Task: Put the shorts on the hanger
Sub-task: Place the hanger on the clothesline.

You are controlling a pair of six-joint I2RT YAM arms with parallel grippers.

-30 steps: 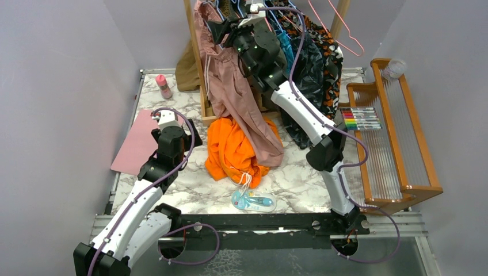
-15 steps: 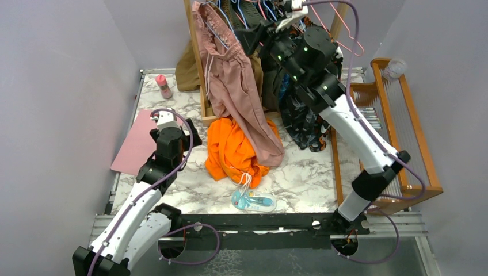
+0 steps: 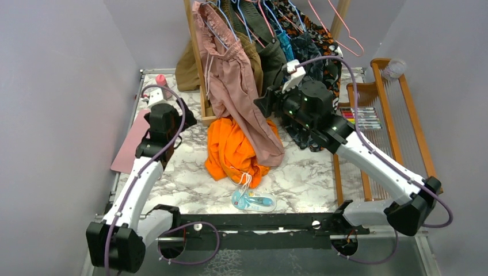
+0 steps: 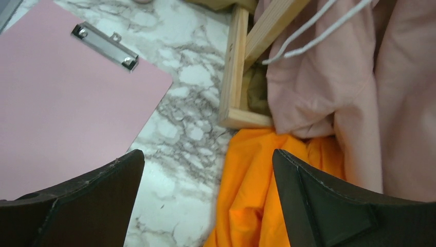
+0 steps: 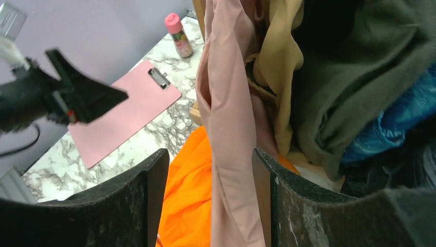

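The dusty pink shorts (image 3: 233,86) hang down the clothes rack from a light blue wire hanger (image 3: 225,26), and their lower end rests on the table. My right gripper (image 3: 260,107) is open just right of the hanging shorts. In the right wrist view the shorts (image 5: 231,128) show in the gap of my right gripper (image 5: 211,206), and I cannot tell if they touch the fingers. My left gripper (image 3: 187,119) is open and empty near the rack's foot. In the left wrist view my left gripper (image 4: 208,206) is over marble and orange cloth, with the shorts (image 4: 349,92) at the upper right.
Bright orange shorts (image 3: 233,150) lie under the pink ones. A pink clipboard (image 3: 135,144) and a pink bottle (image 3: 164,86) are at the left. The wooden rack (image 3: 198,63) holds several other garments and pink hangers (image 3: 345,29). A wooden loom (image 3: 397,132) with markers stands at the right, and a blister pack (image 3: 253,201) lies in front.
My right arm has come down from the top of the rack to mid-height beside the hanging shorts. My left arm has reached further toward the rack's foot.
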